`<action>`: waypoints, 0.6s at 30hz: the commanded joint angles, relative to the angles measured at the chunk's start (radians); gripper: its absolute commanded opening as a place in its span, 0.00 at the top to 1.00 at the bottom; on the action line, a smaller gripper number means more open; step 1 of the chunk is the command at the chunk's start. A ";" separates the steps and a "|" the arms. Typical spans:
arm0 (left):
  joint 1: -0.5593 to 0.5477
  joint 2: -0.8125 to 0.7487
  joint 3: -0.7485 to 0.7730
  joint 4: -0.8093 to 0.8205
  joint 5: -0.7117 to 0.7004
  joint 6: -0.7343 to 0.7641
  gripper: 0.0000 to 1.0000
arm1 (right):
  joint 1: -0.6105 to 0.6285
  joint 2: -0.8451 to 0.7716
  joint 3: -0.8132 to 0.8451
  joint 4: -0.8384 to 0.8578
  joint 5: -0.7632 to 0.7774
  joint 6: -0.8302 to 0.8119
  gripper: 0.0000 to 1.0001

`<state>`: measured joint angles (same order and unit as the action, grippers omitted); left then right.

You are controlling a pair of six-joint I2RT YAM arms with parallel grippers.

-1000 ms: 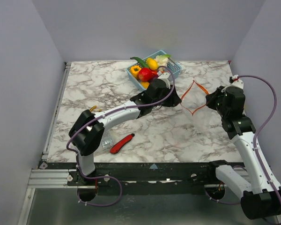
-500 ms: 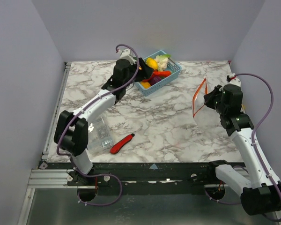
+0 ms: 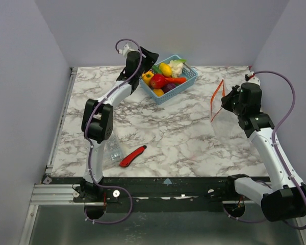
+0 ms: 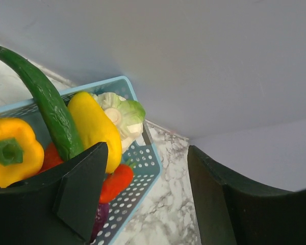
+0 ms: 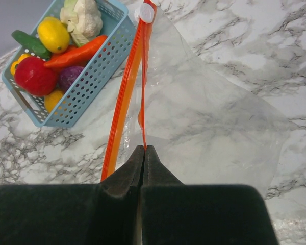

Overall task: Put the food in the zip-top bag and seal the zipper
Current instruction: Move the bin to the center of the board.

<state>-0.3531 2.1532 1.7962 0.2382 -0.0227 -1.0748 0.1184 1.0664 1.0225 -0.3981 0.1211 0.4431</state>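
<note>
Food (image 3: 158, 80) lay heaped in the blue lattice basket (image 3: 191, 76) at the far edge of the marble table (image 3: 183, 138). Visible pieces included a green cucumber (image 4: 46, 102), a yellow bell pepper (image 4: 10, 150), a smooth yellow fruit (image 4: 94, 125), a white and green cauliflower (image 4: 120, 109), an orange carrot (image 5: 76, 51), a red fruit (image 5: 33, 75) and a purple piece (image 5: 70, 76).

Left gripper (image 3: 149, 56) hung over the basket's far left corner, raised off the table. Its jaws stood apart with nothing between them. The left wrist view showed the basket rim, the table and the back wall through the gap.

Right gripper (image 5: 144, 155) was pressed together on the zipper (image 5: 126, 97) of the zip-top bag (image 5: 209, 112), at the right side of the table and apart from the basket. The grip held one orange-red strip. The second strip diverged from it toward the gripper, so the mouth was slightly parted. Both strips met at a white slider (image 5: 145, 14) at the far end. The zipper edge was lifted, and the clear body spread below it over the table.

Red utility knife (image 3: 132, 156) lay near the front edge of the table, just beside a clear ridged box (image 3: 110, 150). Both were well apart from the basket and the bag.
</note>
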 commanded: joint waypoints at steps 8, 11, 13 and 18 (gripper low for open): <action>0.021 0.184 0.127 0.171 -0.034 -0.153 0.37 | -0.003 0.055 0.030 -0.008 0.041 -0.026 1.00; 0.017 0.105 0.009 0.211 -0.059 -0.029 0.37 | -0.001 0.050 0.025 -0.004 0.030 -0.027 1.00; 0.020 0.058 -0.050 0.187 -0.058 0.049 0.36 | -0.001 0.041 0.016 0.002 0.021 -0.025 1.00; 0.026 -0.042 -0.180 0.182 -0.074 0.207 0.34 | -0.001 0.020 -0.005 0.012 -0.004 -0.019 1.00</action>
<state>-0.3347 2.2539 1.7027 0.3798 -0.0605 -1.0512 0.1184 1.1149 1.0294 -0.3977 0.1371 0.4324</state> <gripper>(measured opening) 0.650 0.005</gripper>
